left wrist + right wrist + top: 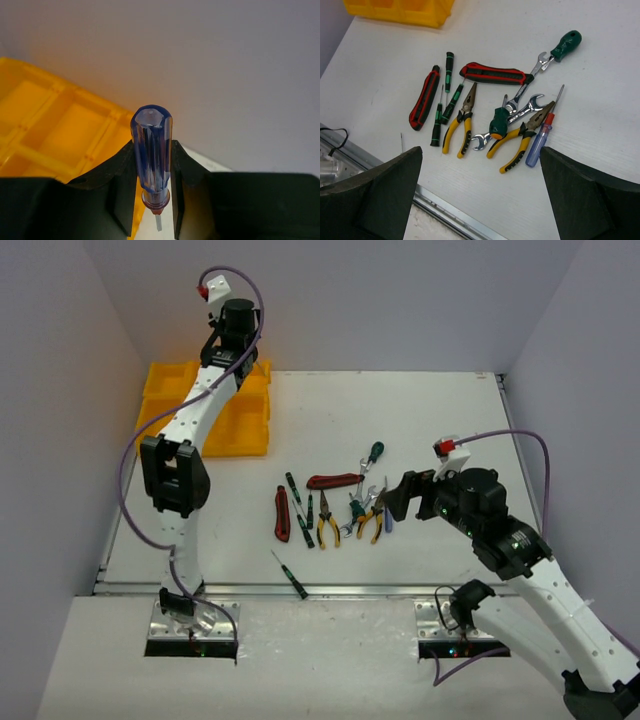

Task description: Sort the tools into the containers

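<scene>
Left fingers [120, 200] clamp blue screwdriver [151, 150], tip in view; right fingers [385, 195] gape wide.

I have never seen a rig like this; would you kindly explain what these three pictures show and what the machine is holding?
Two robot arms are bolted at the near edge of a white table. One picture looks down from above; the other two come from a camera on each wrist. The left arm reaches over a yellow tray, and the left fingers are shut on a blue-handled screwdriver. The right fingers stand open above loose tools: yellow-handled pliers, wrenches, a green-handled screwdriver and a red-black knife.
</scene>
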### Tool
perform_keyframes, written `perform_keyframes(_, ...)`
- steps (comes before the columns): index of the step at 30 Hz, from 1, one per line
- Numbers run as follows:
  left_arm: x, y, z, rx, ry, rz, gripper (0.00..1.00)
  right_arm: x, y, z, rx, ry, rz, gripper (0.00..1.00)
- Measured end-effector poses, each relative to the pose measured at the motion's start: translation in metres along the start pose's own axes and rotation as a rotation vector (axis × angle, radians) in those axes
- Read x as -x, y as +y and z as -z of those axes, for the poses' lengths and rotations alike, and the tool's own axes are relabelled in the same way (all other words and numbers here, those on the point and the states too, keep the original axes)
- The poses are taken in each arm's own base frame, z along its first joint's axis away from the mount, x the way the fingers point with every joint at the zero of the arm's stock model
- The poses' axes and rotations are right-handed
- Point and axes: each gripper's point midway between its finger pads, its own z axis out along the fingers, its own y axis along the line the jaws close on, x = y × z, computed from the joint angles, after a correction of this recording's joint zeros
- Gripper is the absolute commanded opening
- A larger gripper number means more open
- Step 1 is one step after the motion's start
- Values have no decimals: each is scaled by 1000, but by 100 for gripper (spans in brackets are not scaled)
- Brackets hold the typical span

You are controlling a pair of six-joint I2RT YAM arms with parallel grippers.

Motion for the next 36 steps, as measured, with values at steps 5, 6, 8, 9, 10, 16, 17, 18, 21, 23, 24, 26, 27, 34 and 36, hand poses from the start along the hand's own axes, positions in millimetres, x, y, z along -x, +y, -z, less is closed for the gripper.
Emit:
perform_keyframes(5, -22, 10, -57, 24, -53, -125, 0, -11, 4, -3, 32, 41, 4, 99)
perform_keyframes(6, -27, 13, -65, 27, -64, -150, 0, -13, 5, -4, 38, 47, 4, 99)
perform_keyframes(8, -40, 18, -76, 30, -74, -194, 0, -15, 7, -5, 49, 58, 4, 99)
perform_keyframes(9, -48, 19, -81, 29, -72, -211, 0, -16, 6, -6, 50, 61, 5, 99)
perform_keyframes(10, -56, 19, -87, 26, -69, -226, 0, -17, 6, -6, 49, 64, 5, 99)
perform_keyframes(16, -109, 18, -114, -22, -3, -257, 0, -29, 1, -11, 35, 94, 6, 99)
perform_keyframes(17, -115, 18, -116, -31, 12, -256, 0, -31, 0, -12, 32, 100, 5, 99)
perform_keyframes(18, -121, 19, -116, -38, 26, -252, 0, -33, -1, -14, 28, 109, 5, 99)
perform_keyframes(21, -128, 19, -117, -56, 59, -234, 6, -40, -2, -22, 23, 137, -2, 99)
perform_keyframes(23, -127, 18, -118, -73, 63, -222, 8, -46, -3, -27, 18, 163, -10, 99)
perform_keyframes(24, -127, 17, -118, -81, 66, -218, 9, -50, -4, -29, 16, 173, -13, 99)
perform_keyframes(26, -129, 16, -118, -96, 79, -217, 11, -54, -5, -31, 15, 186, -17, 99)
perform_keyframes(27, -131, 16, -117, -102, 86, -217, 11, -55, -5, -31, 15, 188, -19, 99)
perform_keyframes(34, -150, 14, -118, -131, 146, -206, 48, -63, -7, -33, 10, 202, -32, 99)
perform_keyframes(36, -153, 13, -118, -134, 158, -196, 64, -66, -8, -33, 7, 209, -35, 99)
